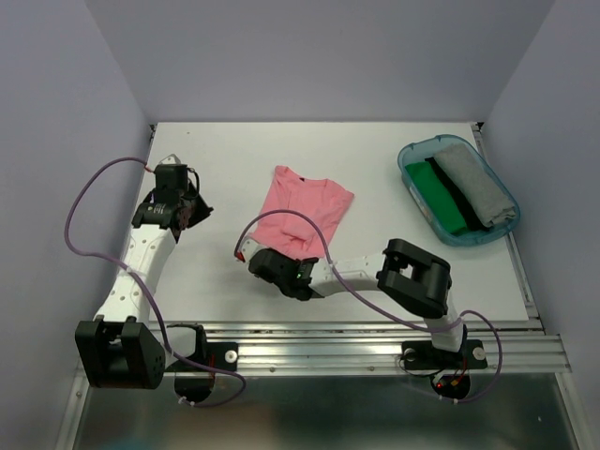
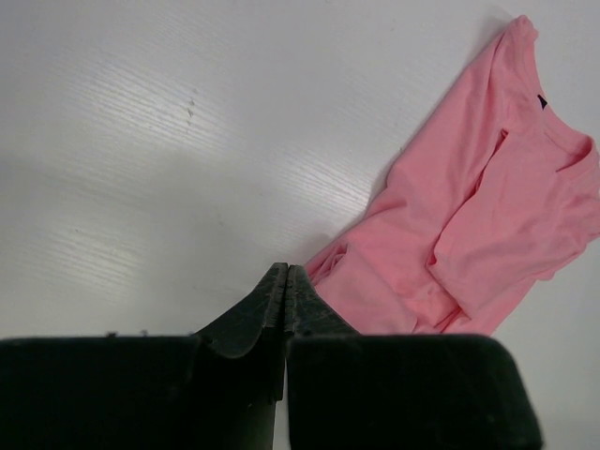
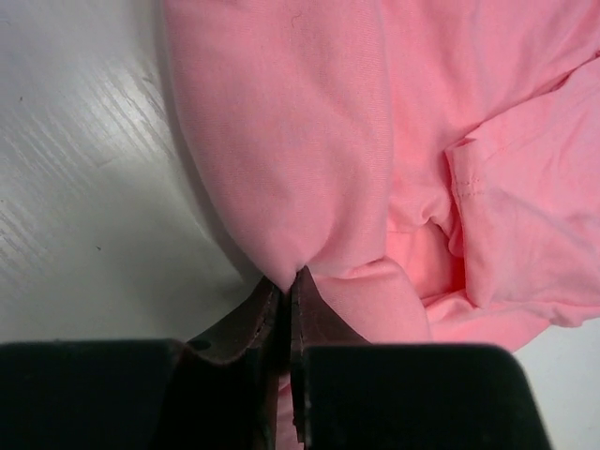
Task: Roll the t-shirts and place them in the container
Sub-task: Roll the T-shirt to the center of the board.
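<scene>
Both closed: right fingers [image 3: 323, 328] pinch pink t-shirt [image 3: 309, 122], pinched bit hidden; left fingers [image 2: 253, 319] empty

This looks like a robotics lab cell: plain lavender walls [image 1: 309, 56] box in the white counter [image 1: 225, 159] on three sides, with the left arm [image 1: 131, 272] and right arm [image 1: 412, 277] bolted to an aluminium rail [image 1: 328, 342] along its near edge.

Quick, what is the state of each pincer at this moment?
Left pincer: closed, holding nothing.
Right pincer: closed on a pinch of the pink t-shirt.
</scene>
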